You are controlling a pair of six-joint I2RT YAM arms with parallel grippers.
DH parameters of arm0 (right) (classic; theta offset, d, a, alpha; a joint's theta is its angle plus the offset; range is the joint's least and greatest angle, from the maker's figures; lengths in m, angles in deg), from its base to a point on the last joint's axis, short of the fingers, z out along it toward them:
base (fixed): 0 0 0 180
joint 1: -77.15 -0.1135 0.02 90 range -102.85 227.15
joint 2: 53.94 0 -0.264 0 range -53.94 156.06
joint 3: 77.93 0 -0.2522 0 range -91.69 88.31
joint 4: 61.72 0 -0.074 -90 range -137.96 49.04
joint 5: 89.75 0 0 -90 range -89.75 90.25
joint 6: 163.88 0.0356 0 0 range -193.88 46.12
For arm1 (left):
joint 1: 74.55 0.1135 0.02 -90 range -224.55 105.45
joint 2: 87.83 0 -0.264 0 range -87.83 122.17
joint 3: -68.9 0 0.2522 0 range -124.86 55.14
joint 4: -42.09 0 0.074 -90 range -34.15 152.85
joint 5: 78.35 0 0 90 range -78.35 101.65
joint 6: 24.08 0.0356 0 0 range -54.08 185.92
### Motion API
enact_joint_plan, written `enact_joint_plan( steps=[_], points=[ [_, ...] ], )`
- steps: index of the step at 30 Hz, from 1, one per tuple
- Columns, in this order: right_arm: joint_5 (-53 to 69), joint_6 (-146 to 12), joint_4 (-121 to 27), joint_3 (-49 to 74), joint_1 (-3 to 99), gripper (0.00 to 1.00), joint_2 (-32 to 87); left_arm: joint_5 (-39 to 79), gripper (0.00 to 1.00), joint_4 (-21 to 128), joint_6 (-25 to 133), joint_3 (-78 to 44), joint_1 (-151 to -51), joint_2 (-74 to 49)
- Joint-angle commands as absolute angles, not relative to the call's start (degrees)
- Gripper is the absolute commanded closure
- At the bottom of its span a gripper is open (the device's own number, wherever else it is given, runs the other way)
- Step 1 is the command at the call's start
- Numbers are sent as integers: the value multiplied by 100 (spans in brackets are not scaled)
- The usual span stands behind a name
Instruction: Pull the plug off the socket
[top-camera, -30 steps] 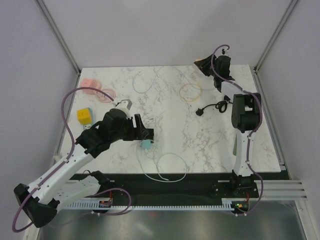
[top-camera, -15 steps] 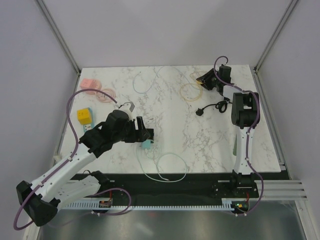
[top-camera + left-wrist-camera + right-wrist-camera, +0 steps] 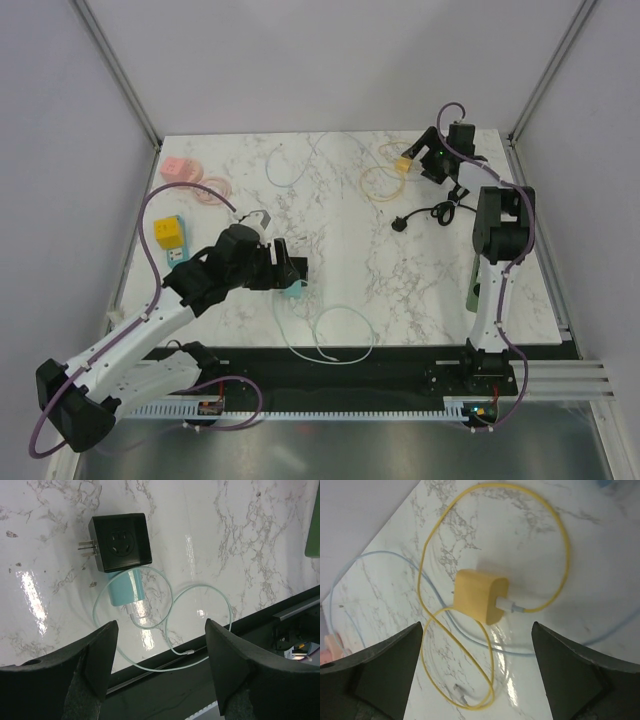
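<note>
A black socket cube [image 3: 120, 541] lies on the marble with a teal plug [image 3: 125, 587] set against its near side; the plug's pale teal cable [image 3: 200, 625] loops toward the table edge. My left gripper [image 3: 161, 630] hangs open above them, touching neither. From above the teal plug [image 3: 293, 290] peeks out beside the left gripper [image 3: 288, 270]. At the far right my right gripper [image 3: 476, 630] stands open over a yellow charger [image 3: 479, 595] that lies loose on the table with its yellow cable [image 3: 555, 535]. The top view shows that gripper [image 3: 425, 160] beside the yellow charger [image 3: 403, 166].
A yellow and blue cube [image 3: 168, 233] sits at the left, a pink charger [image 3: 178, 165] with a coiled pink cable [image 3: 212, 188] behind it. A black plug with cord [image 3: 425, 215] lies at the right. A pale blue cable [image 3: 285, 165] curls at the back.
My right gripper has swung down toward the table and opened, and the yellow charger it carried now lies on the marble. The left arm has barely shifted.
</note>
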State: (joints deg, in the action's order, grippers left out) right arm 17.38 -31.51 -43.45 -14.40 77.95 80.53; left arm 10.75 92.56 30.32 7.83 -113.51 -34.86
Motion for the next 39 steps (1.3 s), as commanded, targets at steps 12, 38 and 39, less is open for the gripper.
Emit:
enact_joint_plan(
  steps=[12, 38, 39],
  points=[
    [-1213, -4795, -2845, 94, 6971, 2, 4934, 902, 26, 9241, 2593, 1207, -11331, -3738],
    [-1749, -3891, -3407, 1624, 1950, 2, 5152, 990, 59, 8836, 1301, 2833, -11331, -5397],
    [-1889, -3820, -3407, 1615, 1845, 2, 5222, 972, 58, 8863, 1231, 2885, -11331, -5487]
  ],
)
